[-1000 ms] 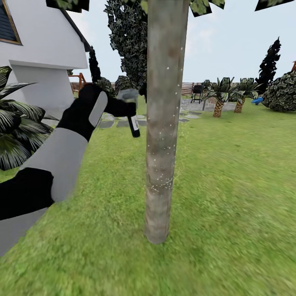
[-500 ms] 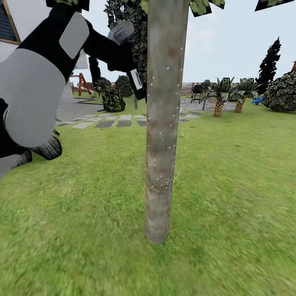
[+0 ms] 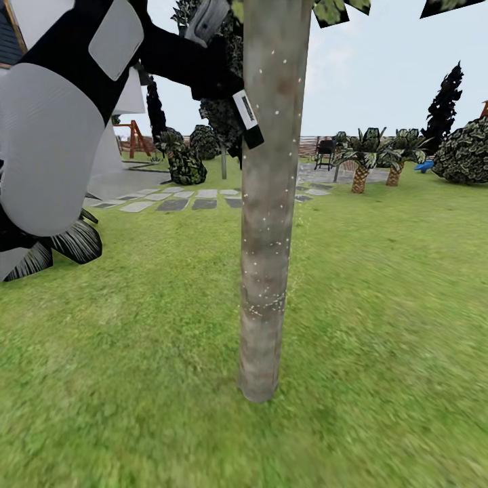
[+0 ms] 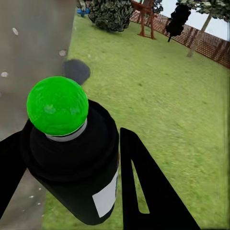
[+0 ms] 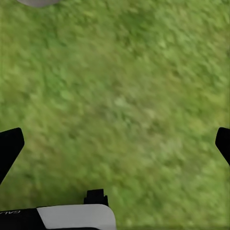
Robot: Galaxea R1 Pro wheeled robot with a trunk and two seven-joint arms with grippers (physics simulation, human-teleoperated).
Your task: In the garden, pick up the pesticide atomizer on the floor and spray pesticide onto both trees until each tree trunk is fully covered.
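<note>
A straight grey-brown tree trunk rises from the garden lawn in the middle of the head view. Fine white pesticide specks dot its bark, thickest low down. My left arm is lifted high, and my left gripper is shut on the pesticide atomizer, whose dark labelled body hangs right beside the upper trunk. The left wrist view has the atomizer's green dot on its black body between the two fingers, with speckled bark close by. My right gripper hangs open over grass.
A white house and a spiky dark plant stand at the left. Grey stepping stones lie behind the trunk. Two small palms, round bushes, a dark chair and the slatted fence line the far side.
My left arm has swung up from mid-trunk height to near the top of the picture, carrying the atomizer higher and closer to the trunk.
</note>
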